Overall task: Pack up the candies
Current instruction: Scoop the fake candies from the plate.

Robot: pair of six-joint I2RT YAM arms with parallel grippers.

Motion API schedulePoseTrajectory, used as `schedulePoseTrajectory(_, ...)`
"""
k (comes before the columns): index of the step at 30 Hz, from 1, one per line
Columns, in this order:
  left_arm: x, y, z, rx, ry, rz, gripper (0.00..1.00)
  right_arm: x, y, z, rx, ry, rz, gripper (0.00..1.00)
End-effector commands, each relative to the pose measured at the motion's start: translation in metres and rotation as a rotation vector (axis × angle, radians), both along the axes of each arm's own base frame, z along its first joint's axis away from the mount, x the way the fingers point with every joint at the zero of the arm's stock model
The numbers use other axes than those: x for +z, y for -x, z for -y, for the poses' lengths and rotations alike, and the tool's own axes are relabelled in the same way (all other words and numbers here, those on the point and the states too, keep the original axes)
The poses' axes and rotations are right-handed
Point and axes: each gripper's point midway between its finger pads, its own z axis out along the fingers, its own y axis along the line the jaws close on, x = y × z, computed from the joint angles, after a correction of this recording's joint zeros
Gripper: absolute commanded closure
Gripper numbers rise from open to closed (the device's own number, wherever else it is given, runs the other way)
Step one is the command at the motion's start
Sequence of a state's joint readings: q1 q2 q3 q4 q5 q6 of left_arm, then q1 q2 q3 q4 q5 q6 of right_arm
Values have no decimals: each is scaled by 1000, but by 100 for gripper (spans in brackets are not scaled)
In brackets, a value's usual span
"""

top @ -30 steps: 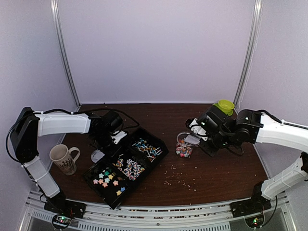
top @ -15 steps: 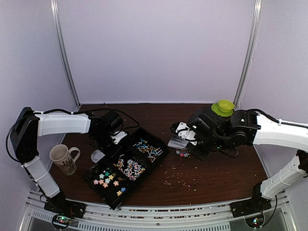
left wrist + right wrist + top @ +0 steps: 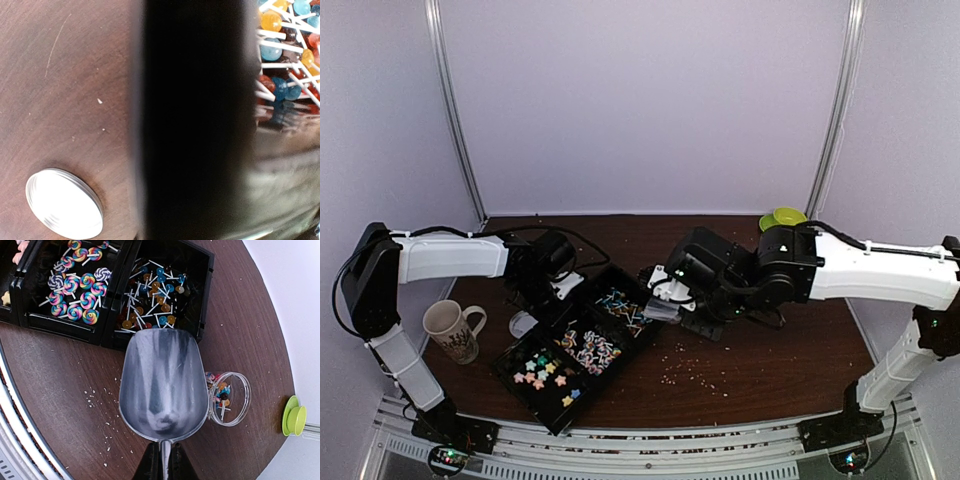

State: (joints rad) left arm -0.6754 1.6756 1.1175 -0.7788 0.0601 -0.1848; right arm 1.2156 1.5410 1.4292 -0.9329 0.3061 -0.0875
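Here, a dark wooden worktop (image 3: 770, 385) carries the whole arrangement.

The right arm (image 3: 880, 275) extends across it toward the centre. Its end effector (image 3: 162, 462) is clenched on the thin handle of a metal scoop (image 3: 163, 385). The scoop's bowl is empty and hangs over the worktop, just beside the tray's far compartment.

The left arm (image 3: 450, 255) bends in from the left, with its end effector (image 3: 552, 297) closed at the tray's far-left rim. Whether it pinches that rim cannot be told, since a black wall blocks much of the left wrist view.

The black three-compartment tray (image 3: 612, 371) lies diagonally, left of centre, and holds most of the candies (image 3: 590, 348):
- **Nearest compartment:** pastel star-shaped pieces (image 3: 545, 370).
- **Middle compartment:** swirl lollipops (image 3: 77, 287).
- **Farthest compartment:** ball lollipops (image 3: 152, 295) on white sticks.

A white printed mug (image 3: 452, 330) stands upright, well left of the tray. A clear open jar (image 3: 239, 400) sits on the worktop just beside the scoop and holds a few more lollipops. A green plastic piece (image 3: 295, 417) rests near the worktop's far right edge. A round silver lid (image 3: 64, 204) lies flat near the tray's left wall. Pale crumbs (image 3: 690, 370) are scattered on the worktop to the right of the tray.
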Motion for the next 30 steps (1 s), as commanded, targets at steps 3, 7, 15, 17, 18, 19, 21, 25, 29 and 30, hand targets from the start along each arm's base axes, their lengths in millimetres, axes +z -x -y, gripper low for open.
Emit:
schedulePoseTrajectory(3,34,-13,18,-22,85,107,100,-18,-4,-7,-13,126,-25,100)
schedulePoseTrajectory(7,36,-13,20,-27,87,117,100,-27,-11,-13,-35,164,-14,100)
schedulePoseTrajectory(15,40,-11,24,-43,102,122,100,-40,-19,-24,-44,205,-10,100)
schedulePoseTrajectory(17,41,-10,26,-49,111,123,100,-43,-21,-25,-44,215,-10,100)
schedulePoseTrajectory(18,42,-10,26,-51,113,123,100,-45,-22,-26,-46,217,-11,100)
schedulePoseTrajectory(19,43,-10,28,-54,119,127,100,-47,-24,-26,-48,222,-13,100)
schedulePoseTrajectory(21,45,-9,29,-58,127,129,100,-50,-27,-27,-56,223,-17,100)
schedulePoseTrajectory(25,47,-7,32,-68,147,128,100,-56,-34,-29,-79,216,-36,100)
schedulePoseTrajectory(29,49,-7,35,-77,163,130,100,-62,-39,-33,-86,207,-53,100)
schedulePoseTrajectory(30,49,-6,36,-78,167,130,100,-63,-40,-35,-84,203,-58,100)
